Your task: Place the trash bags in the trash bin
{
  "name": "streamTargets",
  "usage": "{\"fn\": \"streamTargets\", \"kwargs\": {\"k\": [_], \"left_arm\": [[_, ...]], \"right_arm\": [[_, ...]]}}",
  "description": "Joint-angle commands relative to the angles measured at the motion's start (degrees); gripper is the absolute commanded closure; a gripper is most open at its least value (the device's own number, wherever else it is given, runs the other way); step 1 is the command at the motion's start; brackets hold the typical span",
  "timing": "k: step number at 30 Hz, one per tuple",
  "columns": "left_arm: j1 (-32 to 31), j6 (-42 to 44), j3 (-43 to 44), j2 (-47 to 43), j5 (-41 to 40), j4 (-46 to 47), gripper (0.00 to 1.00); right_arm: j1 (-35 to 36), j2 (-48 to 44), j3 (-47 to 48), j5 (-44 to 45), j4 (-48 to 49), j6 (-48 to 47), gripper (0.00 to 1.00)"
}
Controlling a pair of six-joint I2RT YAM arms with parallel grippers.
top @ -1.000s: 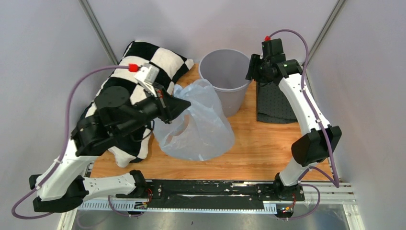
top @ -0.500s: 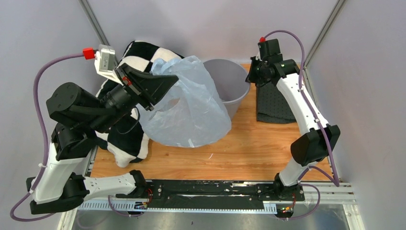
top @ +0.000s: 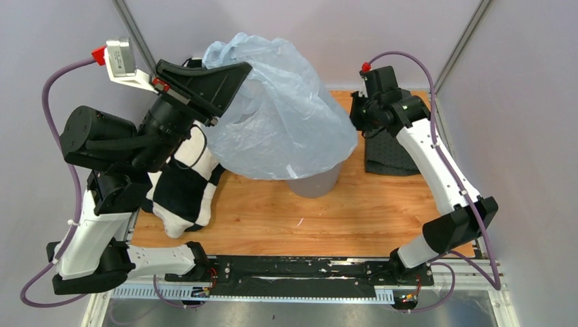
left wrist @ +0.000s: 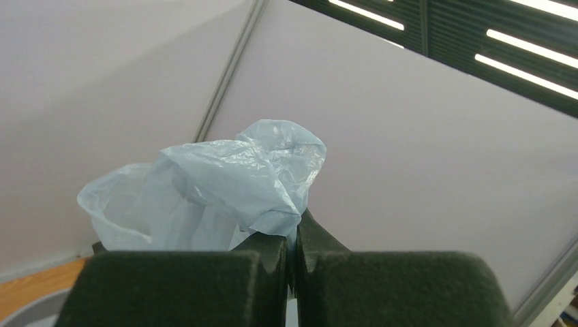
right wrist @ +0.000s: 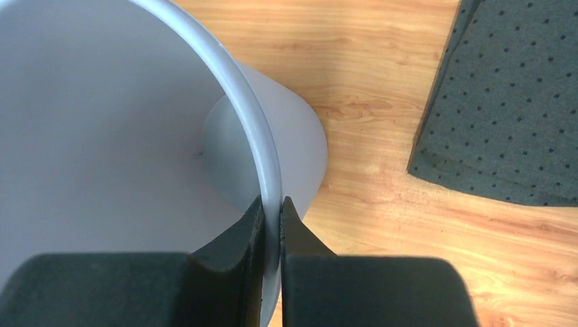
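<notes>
Up and toward far right vs half a sec ago: trash bag (top: 286, 116), raised by left hand (top: 232, 70), now hanging above trash bin (top: 315, 184) rather than beside it, and hiding the bin's mouth in top view. Also shifted: bin base, a bit nearer than before.

Bag: thin, crinkly, translucent pale blue-grey plastic. Ballooned wide at the bottom, gathered to a crumpled bunch at the top. Clear of table (top: 382, 204). Lower hem over bin's top in top view; touching or not, can't tell. Only bin's lower wall and base visible beneath, approx mid-table.

Left wrist view: left hand (left wrist: 292, 240) pressed together on a fold of the bag (left wrist: 225, 184), w/ film puffing up above the fingertips.

Right wrist view: right hand (right wrist: 271, 216) pinching the bin's (right wrist: 102, 122) rim, one finger inside, one outside, closed tight on the lip. Same hand in top view (top: 357, 114) at bin's right side, just past the bag's edge. Bin: light grey, smooth-walled, tapering to its base.

Dark grey dotted cloth (top: 392, 153) flat on table at far right, near the bin but apart from it; seen too in right wrist view (right wrist: 511, 102). Black-&-white checkered pillow (top: 180, 191) at left edge, partly under left arm.
</notes>
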Motion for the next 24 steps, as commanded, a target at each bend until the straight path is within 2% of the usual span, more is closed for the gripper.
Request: {"fn": "streamTargets", "kwargs": {"k": [1,6,8,10,15,19,24], "left_arm": [[0.15,-6.43,-2.05,-0.61,-7.54,7.75,1.00],[0.15,-14.55,-7.23,-2.12,-15.54,10.98,1.00],[0.15,-17.18,-8.58,-2.22,-17.32,11.00,1.00],[0.15,-19.78,-10.40,-2.63,-18.85,11.75,1.00],[0.15,-23.20,-11.63,-1.72,-18.90,13.38,1.00],[0.15,-24.39,-10.33,0.04,-18.03,13.38,1.00],[0.15,-27.96,-12.15,-0.36,-21.09,13.38,1.00]], "right_arm": [[3.57,-4.13,-2.62,0.29,-1.37,-0.28,1.00],[5.62,-6.89,-6.08,0.57,-0.65,1.07,1.00],[5.64,-8.28,-7.84,0.10,0.21,1.88,0.96],[5.64,-9.39,-8.94,-0.07,1.00,2.43,0.88],[5.64,-12.58,-9.71,-0.05,2.14,3.55,0.51],[5.60,-16.39,-10.02,1.96,2.32,3.88,0.35],[5.56,-21.83,-12.01,8.31,1.51,2.80,0.27]]}}
